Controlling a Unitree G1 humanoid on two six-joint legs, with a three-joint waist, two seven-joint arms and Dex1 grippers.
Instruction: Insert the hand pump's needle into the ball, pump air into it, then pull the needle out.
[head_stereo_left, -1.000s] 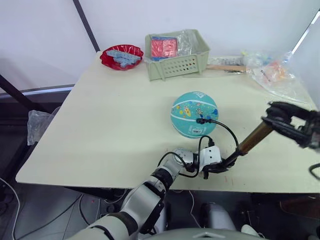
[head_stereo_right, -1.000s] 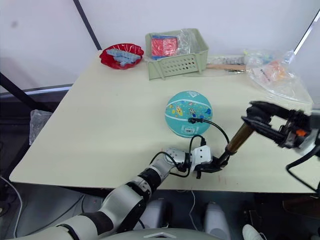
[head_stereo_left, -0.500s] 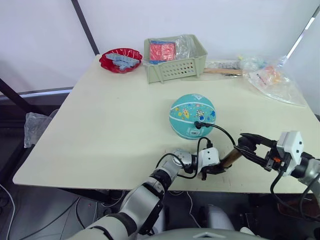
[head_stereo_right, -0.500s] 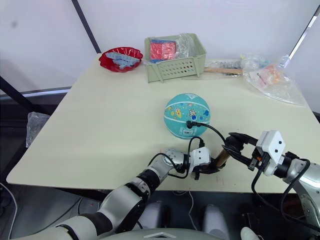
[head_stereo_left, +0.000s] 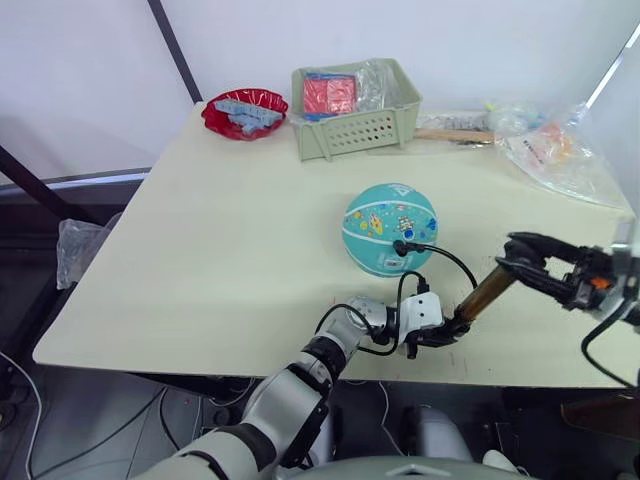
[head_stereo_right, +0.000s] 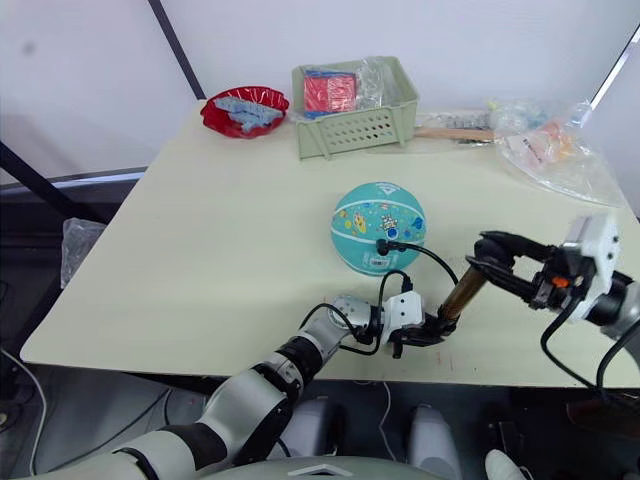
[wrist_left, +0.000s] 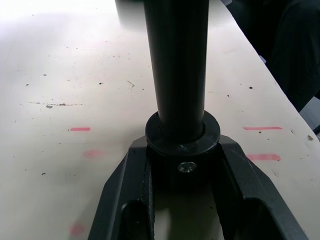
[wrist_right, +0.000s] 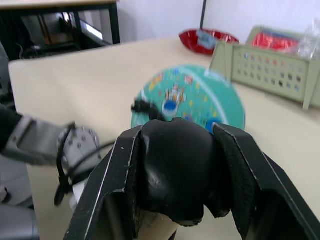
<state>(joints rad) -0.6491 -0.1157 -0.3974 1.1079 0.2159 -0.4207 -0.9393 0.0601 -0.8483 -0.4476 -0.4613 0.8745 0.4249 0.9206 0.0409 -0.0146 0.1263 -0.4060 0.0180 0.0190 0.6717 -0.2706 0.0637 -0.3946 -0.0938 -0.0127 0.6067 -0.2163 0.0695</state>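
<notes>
- The ball (head_stereo_left: 390, 227) sits mid-surface (head_stereo_left: 230, 240), with the needle (head_stereo_left: 399, 245) plugged into its near side.
- The hand pump (head_stereo_left: 482, 296) slants at the ball's 4 o'clock.
- The left tool (head_stereo_left: 437, 334) clamps the pump's base.
- The right tool (head_stereo_left: 522, 259) is closed around the T-handle.

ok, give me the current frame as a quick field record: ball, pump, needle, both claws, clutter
ball: teal ball on the table, near its middle
needle: black fitting seated in the ball's near side, hose looping down to the pump
hand pump: tilted, base end down at the table's near edge, handle end raised to the right
left claw: shut on the pump's base end
right claw: shut on the pump's black handle
clutter: green basket, red bowl, plastic bags along the far edge
</notes>
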